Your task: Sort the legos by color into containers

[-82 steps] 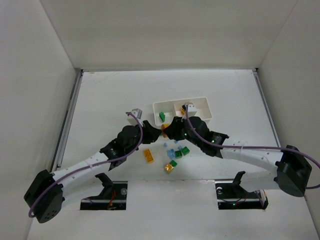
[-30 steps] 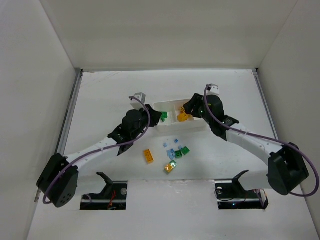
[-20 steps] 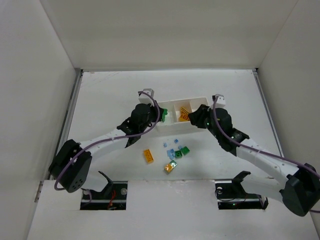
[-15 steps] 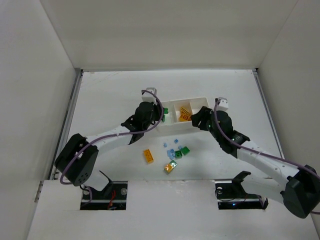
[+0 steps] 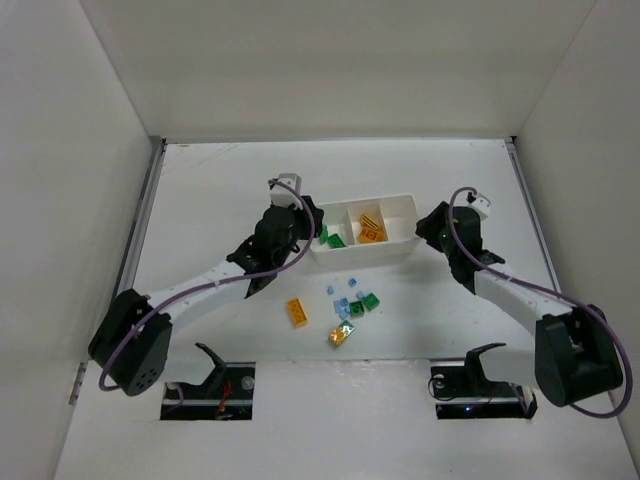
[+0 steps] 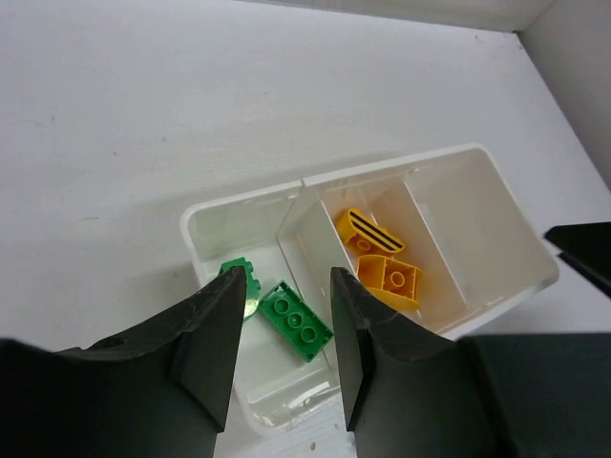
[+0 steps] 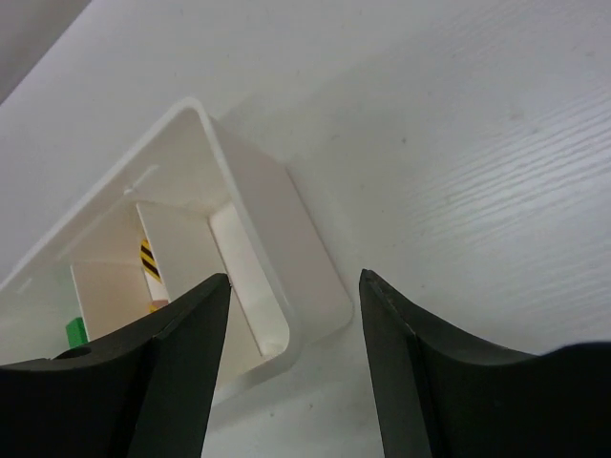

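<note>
The white tray holds two green legos in its left compartment and two yellow-orange legos in the middle one. My left gripper is open and empty just above the tray's left end; in the left wrist view a green brick lies below the gap between the fingers. My right gripper is open and empty beside the tray's right end. Loose legos lie in front of the tray: an orange one, pale blue ones, green ones.
A yellow-green brick lies nearest the arm bases. The tray's right compartment shows no bricks. White walls enclose the table on three sides.
My left gripper came over the left compartment, let go of a green brick and drew back slightly. My right gripper left a yellow brick in the middle compartment and moved right, past the tray's end.
</note>
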{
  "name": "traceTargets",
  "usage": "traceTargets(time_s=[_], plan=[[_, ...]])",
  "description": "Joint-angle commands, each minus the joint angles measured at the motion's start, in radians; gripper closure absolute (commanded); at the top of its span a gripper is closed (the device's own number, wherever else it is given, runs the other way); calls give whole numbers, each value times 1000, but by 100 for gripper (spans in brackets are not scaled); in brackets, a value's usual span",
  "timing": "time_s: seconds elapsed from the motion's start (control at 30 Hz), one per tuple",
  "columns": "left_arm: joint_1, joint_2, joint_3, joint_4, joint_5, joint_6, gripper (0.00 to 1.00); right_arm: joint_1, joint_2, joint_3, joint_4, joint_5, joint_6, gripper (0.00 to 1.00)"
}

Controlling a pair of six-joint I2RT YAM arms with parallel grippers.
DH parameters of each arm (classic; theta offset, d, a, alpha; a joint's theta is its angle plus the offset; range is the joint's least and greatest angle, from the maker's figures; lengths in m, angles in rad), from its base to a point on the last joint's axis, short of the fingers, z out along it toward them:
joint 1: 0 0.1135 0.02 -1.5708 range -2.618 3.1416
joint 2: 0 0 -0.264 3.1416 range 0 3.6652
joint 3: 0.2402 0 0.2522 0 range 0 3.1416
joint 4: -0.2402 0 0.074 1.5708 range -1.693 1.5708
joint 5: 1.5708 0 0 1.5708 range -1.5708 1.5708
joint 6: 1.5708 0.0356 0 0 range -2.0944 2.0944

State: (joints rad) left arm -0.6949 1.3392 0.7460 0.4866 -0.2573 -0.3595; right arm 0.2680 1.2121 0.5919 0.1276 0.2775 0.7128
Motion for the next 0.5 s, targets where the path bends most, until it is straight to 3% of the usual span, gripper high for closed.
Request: traceTargets(time_s=[0.0, 0.2, 0.47], plan=[[-10, -93, -63, 27, -13, -4, 63, -8, 59, 29, 125, -159, 28, 42], [-5, -210, -181, -8, -19, -48, 64, 21, 105, 39, 138, -181, 62, 66], [27, -324, -273, -39, -56, -81, 64, 144, 167, 100, 124, -155, 88, 67]])
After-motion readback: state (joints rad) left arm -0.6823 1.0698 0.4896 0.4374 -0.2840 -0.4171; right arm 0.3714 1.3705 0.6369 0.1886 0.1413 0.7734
